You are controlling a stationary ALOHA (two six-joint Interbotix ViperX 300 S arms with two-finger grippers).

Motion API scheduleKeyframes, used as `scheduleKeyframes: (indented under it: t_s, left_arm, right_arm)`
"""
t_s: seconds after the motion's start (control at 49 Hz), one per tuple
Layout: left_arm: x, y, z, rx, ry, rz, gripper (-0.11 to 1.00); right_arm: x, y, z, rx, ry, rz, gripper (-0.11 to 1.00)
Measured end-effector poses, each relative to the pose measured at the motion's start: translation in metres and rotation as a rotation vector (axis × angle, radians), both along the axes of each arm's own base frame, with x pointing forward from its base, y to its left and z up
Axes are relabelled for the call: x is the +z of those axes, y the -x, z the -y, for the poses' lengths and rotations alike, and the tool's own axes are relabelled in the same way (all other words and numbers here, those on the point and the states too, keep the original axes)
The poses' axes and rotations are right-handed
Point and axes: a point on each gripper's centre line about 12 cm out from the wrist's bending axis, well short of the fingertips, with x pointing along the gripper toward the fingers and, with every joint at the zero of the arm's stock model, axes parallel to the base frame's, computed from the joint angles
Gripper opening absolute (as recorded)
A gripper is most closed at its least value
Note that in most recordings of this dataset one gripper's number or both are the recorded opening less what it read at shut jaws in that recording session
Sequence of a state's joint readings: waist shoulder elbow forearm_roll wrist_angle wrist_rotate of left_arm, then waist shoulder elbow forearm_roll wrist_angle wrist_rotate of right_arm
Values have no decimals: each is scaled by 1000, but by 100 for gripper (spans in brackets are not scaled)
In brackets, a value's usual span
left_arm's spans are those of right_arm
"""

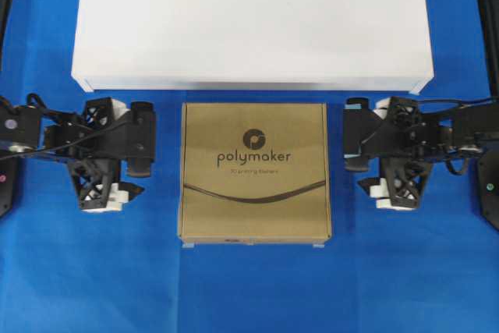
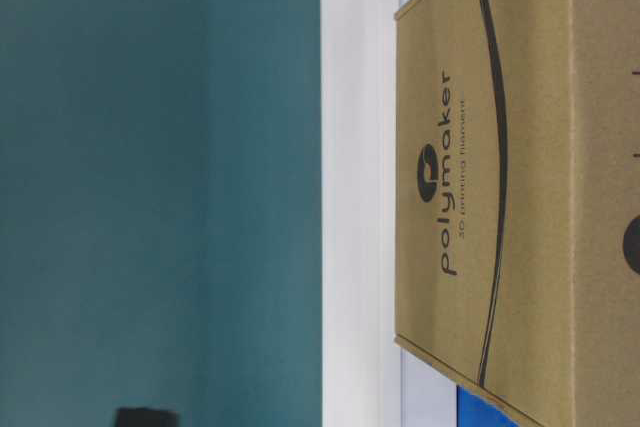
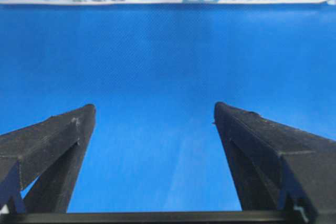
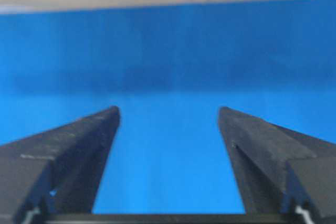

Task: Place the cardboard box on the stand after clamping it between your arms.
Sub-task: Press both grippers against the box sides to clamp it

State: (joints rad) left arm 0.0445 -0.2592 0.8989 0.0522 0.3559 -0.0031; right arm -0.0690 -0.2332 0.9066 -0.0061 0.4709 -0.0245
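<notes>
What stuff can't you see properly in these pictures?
- The stand: its far edge is cut off by the overhead view's top, and its legs don't show.
- The cardboard box: the small line under "polymaker" is too tiny to read well in the overhead view; the table-level view crops the box.
- Left claw and right claw: both open; the right wrist view blurs the box edge.

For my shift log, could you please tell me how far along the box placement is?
Nothing is done yet: the cardboard box lies on the blue cloth before the stand. In hand: left claw and right claw flank it, open, not touching. Left: clamping, lifting, placing.
</notes>
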Motion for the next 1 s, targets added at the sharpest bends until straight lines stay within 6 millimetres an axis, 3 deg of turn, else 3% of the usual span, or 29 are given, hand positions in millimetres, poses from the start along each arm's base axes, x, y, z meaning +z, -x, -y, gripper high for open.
scheduleKeyframes:
  t_s: [0.367, 0.734, 1.0]
  left_arm:
    - [-15, -23, -1, -2, 2, 14, 89]
    - [-18, -46, -1, -7, 1, 24, 89]
    - [-17, -55, 0, -13, -1, 41, 88]
  right_arm:
    - [-33, -15, 1, 2, -1, -25, 100]
    - [-39, -43, 4, 17, 9, 13, 99]
    - [-41, -48, 4, 28, 14, 10, 99]
